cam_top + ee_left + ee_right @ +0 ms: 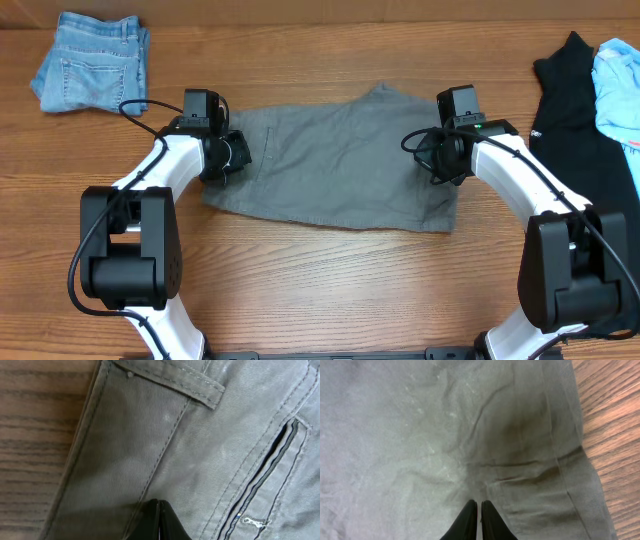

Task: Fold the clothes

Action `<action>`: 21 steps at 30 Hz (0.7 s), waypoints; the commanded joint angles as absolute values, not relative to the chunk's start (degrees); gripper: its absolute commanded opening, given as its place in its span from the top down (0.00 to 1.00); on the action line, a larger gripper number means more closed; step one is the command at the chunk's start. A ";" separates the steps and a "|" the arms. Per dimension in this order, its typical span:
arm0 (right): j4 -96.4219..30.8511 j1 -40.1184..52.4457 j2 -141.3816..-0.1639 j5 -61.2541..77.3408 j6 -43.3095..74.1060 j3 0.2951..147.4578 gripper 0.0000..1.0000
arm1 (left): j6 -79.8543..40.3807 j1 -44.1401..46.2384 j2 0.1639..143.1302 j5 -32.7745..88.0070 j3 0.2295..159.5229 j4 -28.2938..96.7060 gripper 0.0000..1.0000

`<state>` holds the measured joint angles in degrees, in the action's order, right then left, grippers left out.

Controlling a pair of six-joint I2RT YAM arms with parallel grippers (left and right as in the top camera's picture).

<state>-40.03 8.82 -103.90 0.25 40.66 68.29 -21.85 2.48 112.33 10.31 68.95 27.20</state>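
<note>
Lying flat across the middle of the wood-grain bench [320, 270], the grey shorts [335, 160] form a rough, wide trapezoid of woven twill with a fine diagonal weave, doubled seams and a narrow slit pocket [270, 470] edged in stitching. The cloth is mostly smooth, with soft wrinkles and a darker smudge towards its 3 o'clock side. The left claw [232, 155] sits on the shorts' 9 o'clock edge, its dark fingers pressed together into one wedge on the fabric. The right claw [440, 160] sits near the 3 o'clock edge, its fingers drawn narrow with only a thin slit between them and creases running towards their tips. Whether either one has cloth pinched inside cannot be told. Folded blue jeans [92, 62] lie well apart at 10 o'clock on the bench. A black garment [575, 110] lies at 3 o'clock, with a pale blue cloth [620, 85] overlapping its outer side.
</note>
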 commanded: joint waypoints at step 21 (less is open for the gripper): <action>-34.06 8.95 -114.48 1.98 39.66 67.83 0.89 | -29.54 -16.05 120.01 2.31 68.53 37.45 0.96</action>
